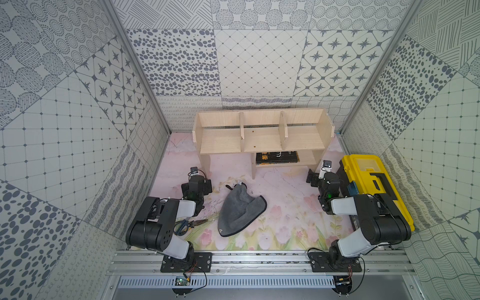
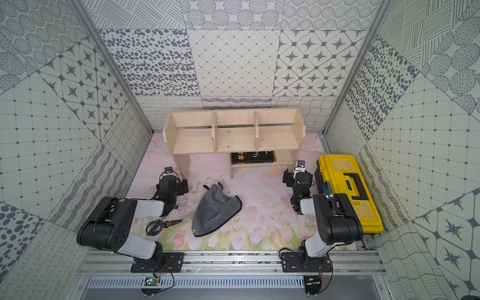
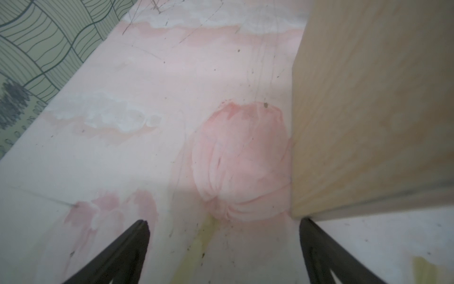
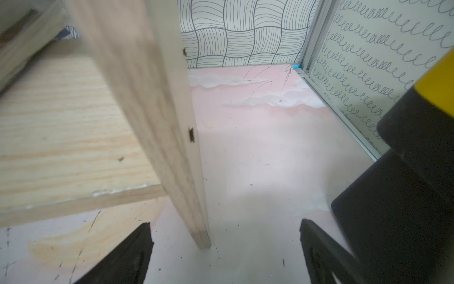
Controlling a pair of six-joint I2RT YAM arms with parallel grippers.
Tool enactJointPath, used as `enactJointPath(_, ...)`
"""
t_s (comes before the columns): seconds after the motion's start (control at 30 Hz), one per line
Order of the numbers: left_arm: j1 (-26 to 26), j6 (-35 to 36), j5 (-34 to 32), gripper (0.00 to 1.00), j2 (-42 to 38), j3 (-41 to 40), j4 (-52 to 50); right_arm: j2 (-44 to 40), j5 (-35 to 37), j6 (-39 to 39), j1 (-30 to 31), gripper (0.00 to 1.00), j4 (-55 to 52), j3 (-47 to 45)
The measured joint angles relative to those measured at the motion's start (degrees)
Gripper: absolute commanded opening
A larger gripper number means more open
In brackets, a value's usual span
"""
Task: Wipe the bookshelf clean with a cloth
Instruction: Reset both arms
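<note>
Cloth (image 1: 239, 210) crumpled, grey face up, on floral mat (image 1: 285, 207) mid-table, between arms, in front of bookshelf (image 1: 259, 140); apart from both grippers. Bookshelf upright near back wall; dark book (image 1: 276, 157) on lower shelf. Left gripper (image 3: 223, 220): jaws spread wide, empty, low over mat beside shelf's left leg panel. Right gripper (image 4: 226, 222): jaws spread wide, empty, between right leg panel and toolbox (image 1: 363, 176). Scissors (image 1: 181, 226), pliers (image 1: 200, 222) by left arm.
</note>
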Motion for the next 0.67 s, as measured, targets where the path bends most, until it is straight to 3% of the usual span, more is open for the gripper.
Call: enactJointPath(0.67, 0.59, 0.9, 5.79, 0.99, 1.33, -0.52, 9.29, 0.0, -1.44, 0.0, 0.0, 0.97, -0.02, 0.0)
